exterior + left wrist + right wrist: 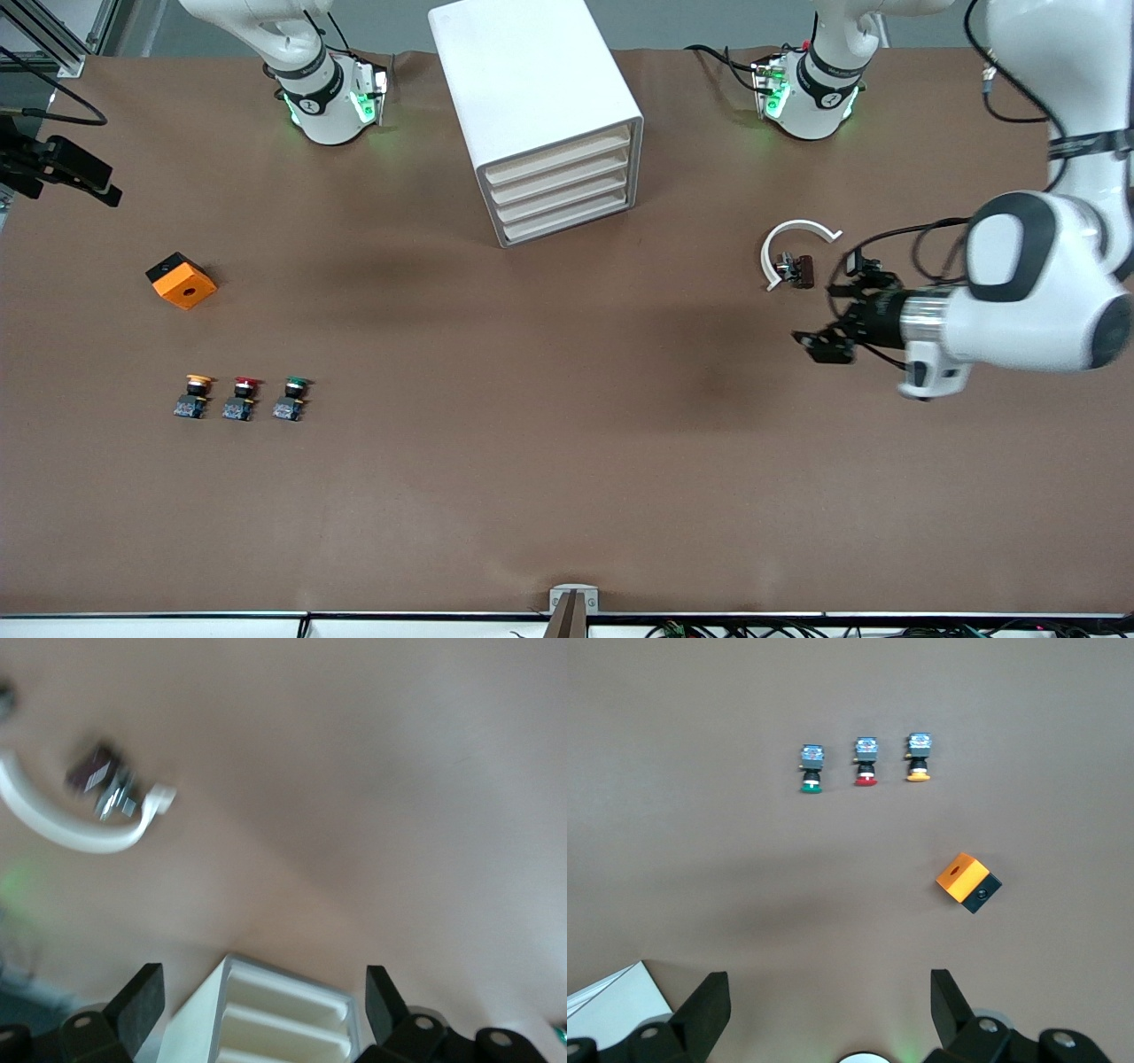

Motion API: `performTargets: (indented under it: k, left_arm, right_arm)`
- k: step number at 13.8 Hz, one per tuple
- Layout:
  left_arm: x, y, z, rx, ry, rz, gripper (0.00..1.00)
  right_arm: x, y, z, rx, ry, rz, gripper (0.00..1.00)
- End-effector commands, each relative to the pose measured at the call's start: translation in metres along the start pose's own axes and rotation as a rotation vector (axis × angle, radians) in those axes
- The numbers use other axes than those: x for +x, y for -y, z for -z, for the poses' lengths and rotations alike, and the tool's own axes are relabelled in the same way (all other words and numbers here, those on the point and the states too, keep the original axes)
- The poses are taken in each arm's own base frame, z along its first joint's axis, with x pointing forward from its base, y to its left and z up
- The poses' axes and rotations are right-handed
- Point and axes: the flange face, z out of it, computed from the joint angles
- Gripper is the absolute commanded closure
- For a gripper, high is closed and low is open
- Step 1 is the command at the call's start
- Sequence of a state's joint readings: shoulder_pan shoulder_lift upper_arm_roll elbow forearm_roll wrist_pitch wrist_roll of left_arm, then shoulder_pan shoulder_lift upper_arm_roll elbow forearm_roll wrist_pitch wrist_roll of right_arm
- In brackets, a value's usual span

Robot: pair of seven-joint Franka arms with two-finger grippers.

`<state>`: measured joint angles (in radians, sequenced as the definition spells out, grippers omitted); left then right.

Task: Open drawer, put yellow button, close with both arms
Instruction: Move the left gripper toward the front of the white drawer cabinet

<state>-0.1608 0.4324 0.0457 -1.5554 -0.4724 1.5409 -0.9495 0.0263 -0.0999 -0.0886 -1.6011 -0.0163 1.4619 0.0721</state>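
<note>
Risk, first: four near-identical cream fronts stacked close in the cabinet point(540, 115); a finger set a little low likely to catch the second front instead of the drawer point(558, 157), the uppermost, all four closed at present. Risk, second: cabinet light-looking and loose on the table point(567, 496); a one-sided pull likely to drag or twist the whole box rather than slide the drawer. Risk, third: yellow button point(196, 395) tiny, standing in a tight row just beside the red button point(242, 398), with the green button point(292, 397) next; wide jaws likely to nudge or take the wrong cap. Left gripper point(831, 317): fingers spread wide, empty, hanging over bare table toward the left arm's end, near a white curved piece point(793, 232) with a small dark part point(796, 270); drawer well apart from it, toward the table's middle and farther from the front camera. Right gripper point(830, 1014): fingers likewise spread wide, empty, held high over the table's right-arm end, waiting; yellow button and orange cube point(182, 280) below, not touched.
</note>
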Motion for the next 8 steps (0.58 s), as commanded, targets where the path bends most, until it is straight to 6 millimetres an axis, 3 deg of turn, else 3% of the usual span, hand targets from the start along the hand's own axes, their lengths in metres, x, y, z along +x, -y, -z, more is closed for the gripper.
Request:
performTargets:
  k: [1, 6, 8]
  left_arm:
    - [-0.018, -0.006, -0.038, 0.164, 0.094, 0.118, 0.00]
    - [-0.040, -0.008, -0.099, 0.417, 0.282, 0.360, 0.00]
    - [-0.050, -0.013, -0.128, 0.525, 0.313, 0.436, 0.00]
  right_arm:
    - [0.005, -0.013, -0.004, -0.012, 0.006, -0.020, 0.00]
    - [0.033, -0.021, -0.014, -0.006, -0.048, 0.016, 0.00]
    - [0.057, -0.021, -0.042, -0.014, -0.040, 0.014, 0.00]
